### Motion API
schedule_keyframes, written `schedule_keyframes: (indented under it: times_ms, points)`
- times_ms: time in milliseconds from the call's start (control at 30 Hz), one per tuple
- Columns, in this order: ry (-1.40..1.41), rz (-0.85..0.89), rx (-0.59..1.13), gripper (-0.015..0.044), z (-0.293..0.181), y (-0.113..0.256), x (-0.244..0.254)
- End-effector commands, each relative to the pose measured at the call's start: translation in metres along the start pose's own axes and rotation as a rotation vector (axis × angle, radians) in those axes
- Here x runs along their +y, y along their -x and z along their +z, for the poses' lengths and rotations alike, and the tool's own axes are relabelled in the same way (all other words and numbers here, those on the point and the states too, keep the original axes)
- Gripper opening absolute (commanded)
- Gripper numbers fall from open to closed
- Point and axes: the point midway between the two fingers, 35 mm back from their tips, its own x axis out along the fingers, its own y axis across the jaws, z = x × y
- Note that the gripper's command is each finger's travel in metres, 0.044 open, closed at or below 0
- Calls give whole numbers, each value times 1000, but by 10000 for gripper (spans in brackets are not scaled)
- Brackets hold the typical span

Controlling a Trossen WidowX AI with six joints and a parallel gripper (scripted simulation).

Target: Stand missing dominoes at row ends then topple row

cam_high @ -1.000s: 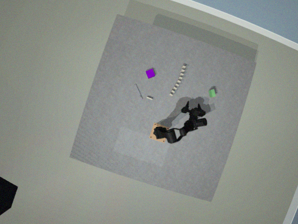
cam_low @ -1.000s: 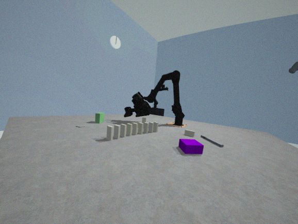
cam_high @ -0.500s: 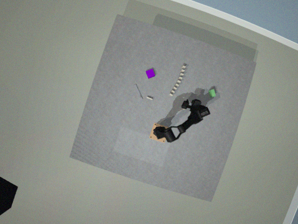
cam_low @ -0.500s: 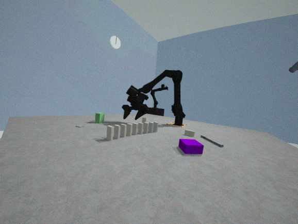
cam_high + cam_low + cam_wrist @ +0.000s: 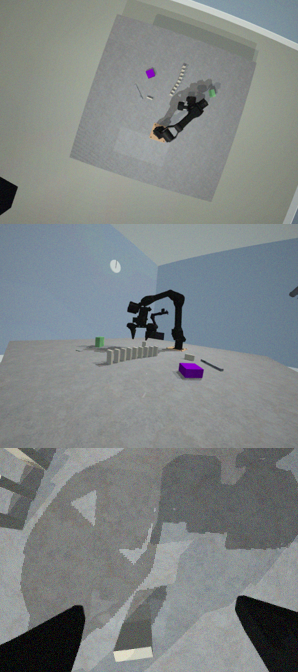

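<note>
A curved row of several cream dominoes [image 5: 179, 81] [image 5: 129, 353] stands upright; part of it shows at the wrist view's upper left. One separate domino [image 5: 144, 344] [image 5: 132, 654] stands upright on the table behind the row in the exterior view, apart from it. My gripper [image 5: 139, 338] [image 5: 163, 609] is wide open and empty, pointing down above that domino, whose top shows low between the fingers in the wrist view. The arm hides this domino in the top view. Another cream domino [image 5: 149, 97] [image 5: 189, 357] lies on its side, away from the row.
A purple block [image 5: 150, 73] [image 5: 191, 370] and a thin dark rod [image 5: 139, 91] [image 5: 212, 365] lie on the lying domino's side of the row. A green block [image 5: 212, 93] [image 5: 99, 341] stands on the other side. A small flat piece [image 5: 79, 350] lies near the green block.
</note>
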Motion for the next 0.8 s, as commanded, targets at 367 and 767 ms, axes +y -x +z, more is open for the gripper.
schedule_keyframes:
  times_ms: [367,767]
  points:
    - [138,-26,228,440,-18,46,23]
    - [138,-26,228,440,-32,-16,20]
